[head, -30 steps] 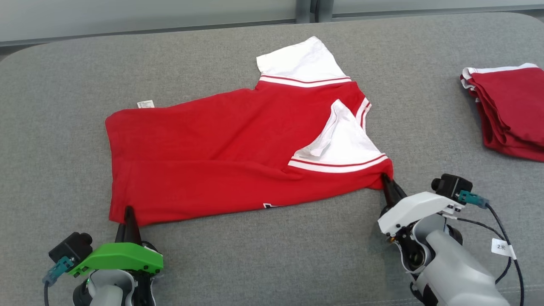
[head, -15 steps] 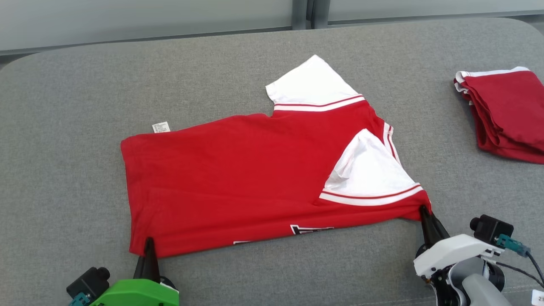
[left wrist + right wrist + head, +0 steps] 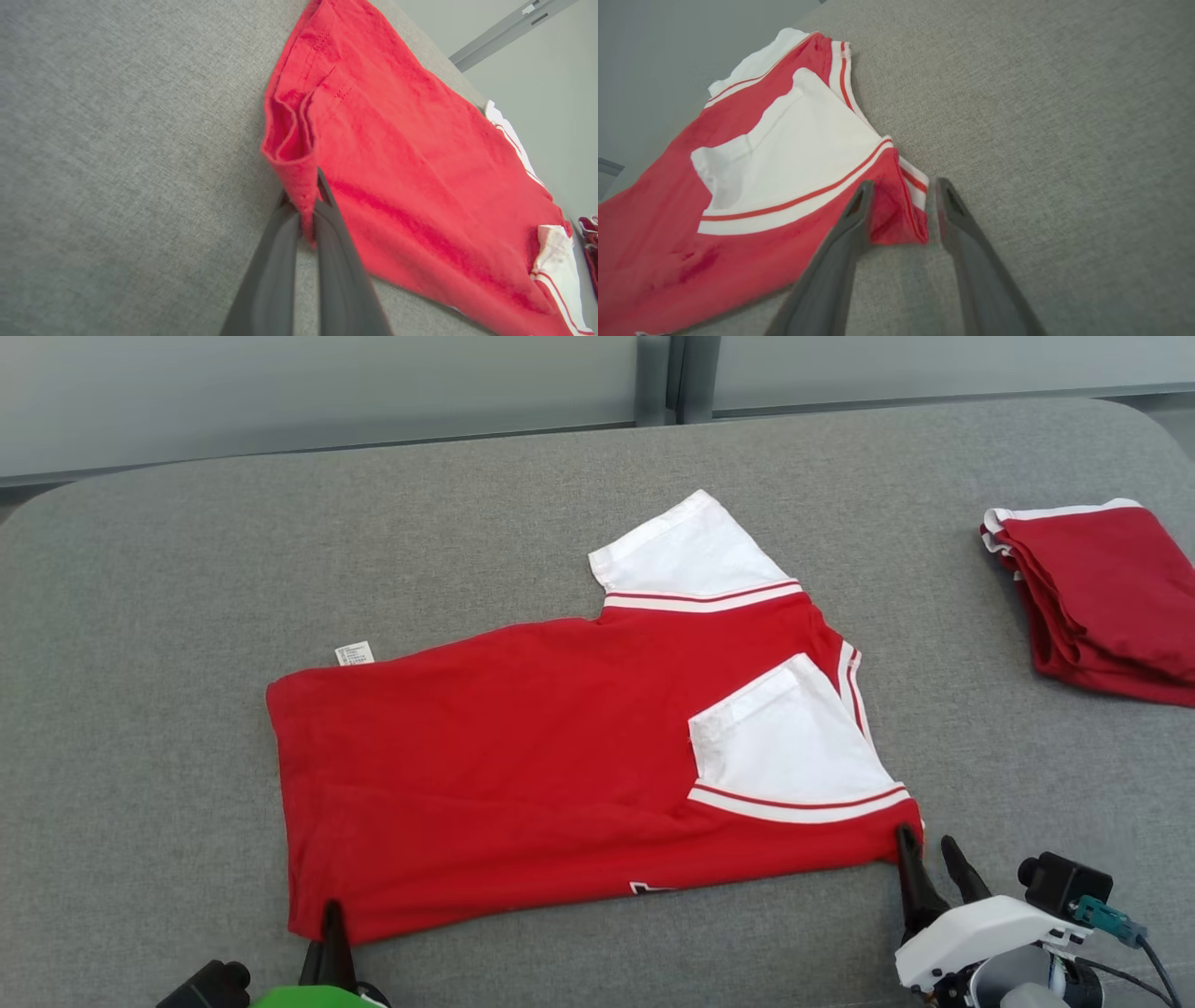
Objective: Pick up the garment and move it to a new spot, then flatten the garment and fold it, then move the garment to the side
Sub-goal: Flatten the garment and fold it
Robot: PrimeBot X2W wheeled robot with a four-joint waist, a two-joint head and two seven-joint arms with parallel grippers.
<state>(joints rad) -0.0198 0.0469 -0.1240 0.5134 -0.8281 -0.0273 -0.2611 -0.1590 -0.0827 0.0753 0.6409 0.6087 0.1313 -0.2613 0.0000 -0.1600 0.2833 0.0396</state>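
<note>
Garment, a red shirt with white sleeves, lies spread flat on the grey padded surface in front of me, with its length running from my left to my right. The bottom hem is toward my left and the sleeves are toward my right. The far white sleeve points away from me, and the near white sleeve is folded inward on top of the red cloth. A small white label sticks out at the far edge near the hem. My left gripper is at the near left corner of the garment. In the left wrist view its two fingers are pressed together with the hem corner pinched between them, and the cloth stands up there in a small fold. My right gripper is at the near right corner, just below the striped band of the near sleeve. On this side the fingers stand clearly apart. The red corner lies in the gap between them and touches the finger on the garment side. The other finger is over bare grey surface just beside the cloth, so this gripper holds nothing. Well apart, at the far right of the surface, lies a second red cloth, folded in a pile.
</note>
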